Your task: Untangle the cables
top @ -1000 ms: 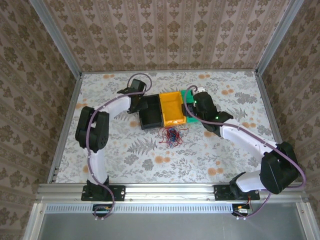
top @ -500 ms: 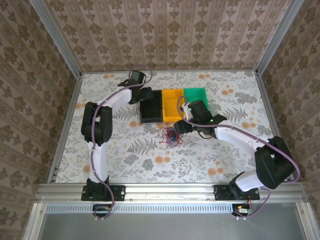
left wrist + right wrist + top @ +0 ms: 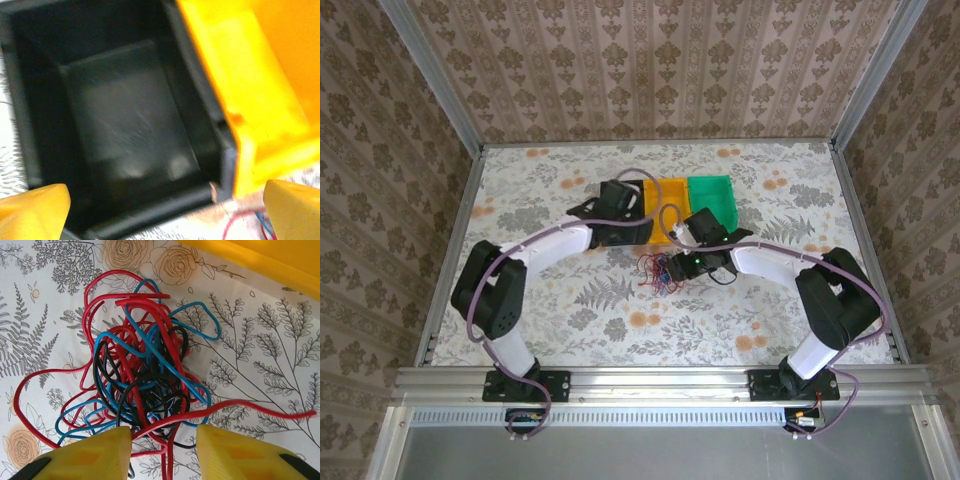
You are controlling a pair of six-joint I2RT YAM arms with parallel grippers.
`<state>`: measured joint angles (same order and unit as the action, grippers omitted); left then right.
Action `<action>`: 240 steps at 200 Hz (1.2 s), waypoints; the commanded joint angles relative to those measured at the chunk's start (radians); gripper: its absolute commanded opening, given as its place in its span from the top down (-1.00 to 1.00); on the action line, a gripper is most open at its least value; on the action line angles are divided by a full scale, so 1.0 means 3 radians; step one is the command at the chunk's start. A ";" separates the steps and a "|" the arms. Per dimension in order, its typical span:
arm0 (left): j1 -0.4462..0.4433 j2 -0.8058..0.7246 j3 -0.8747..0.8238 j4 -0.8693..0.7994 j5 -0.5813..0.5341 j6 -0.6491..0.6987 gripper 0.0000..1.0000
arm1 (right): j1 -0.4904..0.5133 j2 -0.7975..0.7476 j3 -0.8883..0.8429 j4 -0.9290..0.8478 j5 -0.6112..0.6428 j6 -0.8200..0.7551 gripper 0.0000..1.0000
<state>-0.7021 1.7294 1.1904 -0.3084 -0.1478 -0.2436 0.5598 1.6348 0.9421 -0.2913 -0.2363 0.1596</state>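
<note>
The cables are a small tangle of thin red, blue and black wires lying on the flowered table, just in front of the bins. My right gripper hangs low over the tangle's near edge. Its yellow fingers stand apart, with a few red strands running between them and one touching the left finger. From above, the right gripper sits just right of the tangle. My left gripper is wide open above the empty black bin, with nothing between its fingertips. A bit of red and blue cable shows beside its right finger.
Three bins stand in a row behind the tangle: black, largely under my left arm, yellow and green. The yellow bin wall lies close behind the cables. A metal frame with patterned walls borders the table.
My left gripper let go, opened wide and swung to the right over the black bin. My right gripper came down from over the bins to the tangle, and its jaws narrowed.
</note>
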 commanded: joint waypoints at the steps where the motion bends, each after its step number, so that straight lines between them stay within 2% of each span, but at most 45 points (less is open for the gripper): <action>1: -0.0225 0.0093 0.0015 -0.0328 -0.0280 0.0575 -0.90 | -0.0026 0.0080 0.0117 0.0068 -0.0105 -0.0013 0.27; 35: -0.0264 0.0152 0.0063 -0.0431 -0.0228 0.0490 -0.76 | -0.0030 0.0100 0.0168 0.0090 -0.0154 0.0008 0.29; 59: -0.0260 0.0146 0.0054 -0.0376 -0.0007 0.0445 -0.73 | -0.0045 0.0017 0.0159 0.0161 -0.0158 0.0071 0.27; 73: -0.0244 0.0142 0.0021 -0.0337 0.0125 0.0424 -0.62 | -0.0065 -0.0028 0.0143 0.0233 -0.0185 0.0119 0.25; 121: -0.0137 0.0028 -0.0229 -0.0153 0.0403 0.0296 -0.43 | -0.0107 0.0083 0.0179 0.0305 -0.0275 0.0173 0.24; 154: -0.0107 -0.0103 -0.0411 0.0004 0.0605 0.0290 -0.42 | -0.0138 0.0112 0.0182 0.0395 -0.0306 0.0225 0.24; 197: -0.0084 -0.0160 -0.0463 -0.0070 0.0754 0.0354 -0.46 | -0.0138 0.0232 0.0238 0.0457 -0.0350 0.0249 0.28; 211: -0.0076 -0.0185 -0.0468 -0.0081 0.0830 0.0367 -0.47 | -0.0142 0.0290 0.0277 0.0475 -0.0352 0.0256 0.40; 228: -0.0071 -0.0216 -0.0478 -0.0067 0.0956 0.0401 -0.47 | -0.0152 0.0324 0.0296 0.0505 -0.0332 0.0285 0.78; 240: -0.0070 -0.0227 -0.0471 -0.0066 0.1050 0.0420 -0.49 | -0.0185 0.0297 0.0258 0.0544 -0.0333 0.0330 0.93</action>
<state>-0.7296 1.6924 1.0595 -0.3248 0.0875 -0.1375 0.5232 1.7206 1.0035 -0.1577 -0.3225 0.2352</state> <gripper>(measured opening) 0.739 0.091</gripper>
